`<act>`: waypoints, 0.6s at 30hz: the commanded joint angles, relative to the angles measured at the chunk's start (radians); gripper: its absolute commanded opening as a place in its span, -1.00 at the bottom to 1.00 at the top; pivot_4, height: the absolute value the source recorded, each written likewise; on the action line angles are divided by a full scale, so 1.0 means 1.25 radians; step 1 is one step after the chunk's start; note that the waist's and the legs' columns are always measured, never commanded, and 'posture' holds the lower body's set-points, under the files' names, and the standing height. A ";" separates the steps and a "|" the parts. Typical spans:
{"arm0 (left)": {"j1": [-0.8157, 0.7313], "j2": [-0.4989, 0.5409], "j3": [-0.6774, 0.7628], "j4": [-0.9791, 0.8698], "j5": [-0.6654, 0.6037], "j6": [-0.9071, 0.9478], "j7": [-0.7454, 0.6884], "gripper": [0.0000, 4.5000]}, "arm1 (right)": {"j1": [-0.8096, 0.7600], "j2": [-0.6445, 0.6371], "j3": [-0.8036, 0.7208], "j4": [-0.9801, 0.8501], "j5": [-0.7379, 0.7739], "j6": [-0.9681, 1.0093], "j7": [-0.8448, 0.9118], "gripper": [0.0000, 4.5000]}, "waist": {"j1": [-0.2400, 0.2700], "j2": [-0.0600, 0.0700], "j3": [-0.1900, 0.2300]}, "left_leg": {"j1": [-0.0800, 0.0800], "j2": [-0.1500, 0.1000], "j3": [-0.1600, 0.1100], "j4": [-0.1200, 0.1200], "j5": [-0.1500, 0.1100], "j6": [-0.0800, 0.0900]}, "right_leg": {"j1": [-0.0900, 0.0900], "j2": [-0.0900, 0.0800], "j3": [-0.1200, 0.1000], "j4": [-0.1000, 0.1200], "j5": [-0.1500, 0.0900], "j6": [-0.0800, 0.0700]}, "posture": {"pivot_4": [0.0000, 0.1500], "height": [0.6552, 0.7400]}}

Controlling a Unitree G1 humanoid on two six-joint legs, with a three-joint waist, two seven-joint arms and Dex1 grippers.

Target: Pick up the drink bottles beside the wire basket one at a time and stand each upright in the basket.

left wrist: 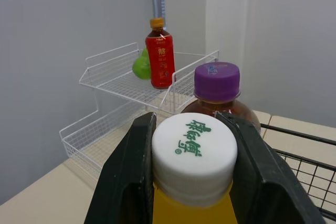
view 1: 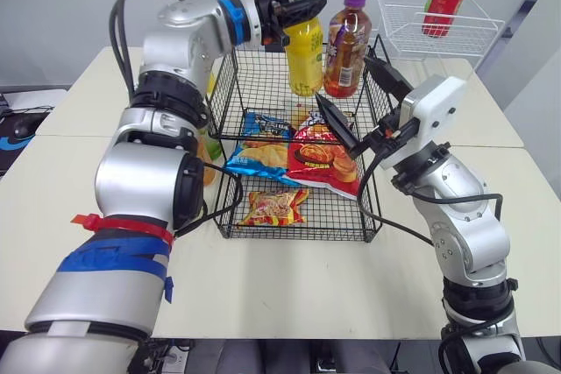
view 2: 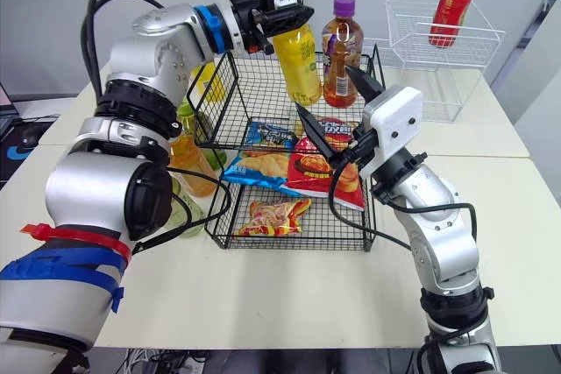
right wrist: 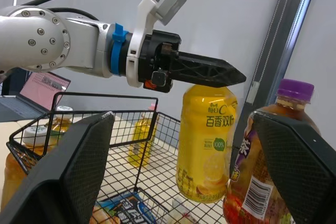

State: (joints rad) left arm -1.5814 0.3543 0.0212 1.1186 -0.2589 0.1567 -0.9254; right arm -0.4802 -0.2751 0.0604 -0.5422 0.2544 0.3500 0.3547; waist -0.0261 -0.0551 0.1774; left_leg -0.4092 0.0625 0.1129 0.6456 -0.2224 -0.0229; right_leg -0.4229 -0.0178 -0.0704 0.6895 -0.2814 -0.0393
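Left end effector (view 1: 308, 4) clamps the yellow bottle (view 1: 305, 59) over the wire basket (view 1: 230, 94) — right end effector (view 1: 342, 78) open.

site: office-like lab | cues: pale tables (view 1: 289, 295), laptop (right wrist: 43, 86), bare grey wall (left wrist: 52, 24)

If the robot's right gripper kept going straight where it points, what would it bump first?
Probably the yellow bottle held by the left gripper; the purple-capped bottle stands close beside, so depth is unsure.
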 commanded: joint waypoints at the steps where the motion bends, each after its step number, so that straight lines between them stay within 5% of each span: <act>1: -0.040 -0.004 0.020 0.032 0.025 -0.047 0.012 -0.23 | 0.000 -0.006 -0.013 -0.049 -0.008 0.006 -0.016 1.00 | -0.001 0.000 0.000 | 0.000 0.000 0.000 0.000 0.000 0.000 | 0.000 0.000 0.000 0.000 0.000 0.000 | 1.00 1.00; 10: -0.049 -0.007 0.044 0.047 0.041 -0.055 -0.008 0.99 | 0.006 -0.012 -0.011 -0.066 -0.004 0.019 -0.022 1.00 | -0.002 0.000 0.000 | 0.000 0.000 0.000 0.000 0.000 0.000 | 0.000 0.000 0.000 0.001 0.000 0.000 | 1.00 1.00; 18: 0.016 0.091 0.081 -0.104 0.005 0.038 -0.074 0.99 | -0.017 -0.015 -0.003 -0.030 0.017 0.005 0.016 1.00 | -0.008 0.000 0.000 | 0.001 0.000 0.000 0.000 0.000 0.000 | 0.000 0.001 0.001 0.002 0.000 0.000 | 1.00 1.00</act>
State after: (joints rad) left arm -1.5687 0.4304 0.0935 1.0770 -0.2277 0.1778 -0.9975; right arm -0.4768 -0.2913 0.0625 -0.5709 0.2597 0.3799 0.3595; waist -0.0357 -0.0550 0.1775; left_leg -0.4071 0.0627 0.1135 0.6456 -0.2220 -0.0236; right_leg -0.4230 -0.0169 -0.0686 0.6923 -0.2814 -0.0394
